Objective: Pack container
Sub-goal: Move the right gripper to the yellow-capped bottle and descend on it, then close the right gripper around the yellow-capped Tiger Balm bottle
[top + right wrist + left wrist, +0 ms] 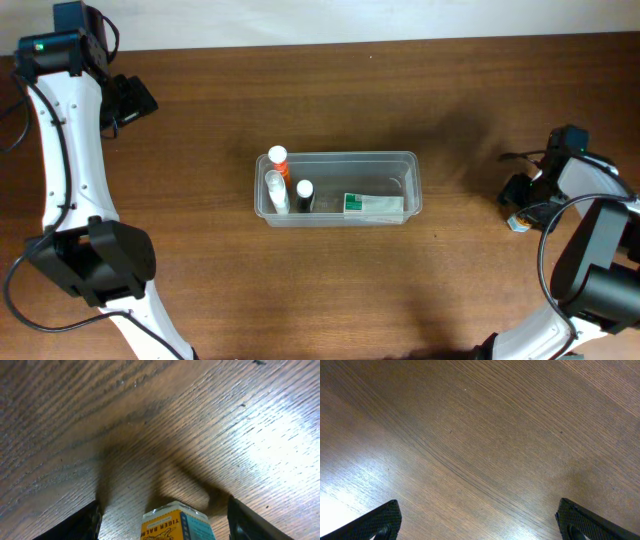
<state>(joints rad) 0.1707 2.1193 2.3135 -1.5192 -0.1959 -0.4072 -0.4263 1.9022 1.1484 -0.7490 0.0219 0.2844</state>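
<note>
The container, a clear rectangular tub, sits mid-table. Inside it are a white-capped orange bottle, a white bottle, a white-capped black bottle and a white-and-green carton. My right gripper is low over the table's right edge, and a small orange and blue Tiger Balm box stands between its fingers. Wood shows on both sides of the box, so the jaws are open around it. The same box peeks out under the right wrist in the overhead view. My left gripper is open over bare wood at the far left.
The wooden table's far edge meets a pale wall at the top of the overhead view. The left arm's links run down the left side, and the right arm's base fills the lower right corner.
</note>
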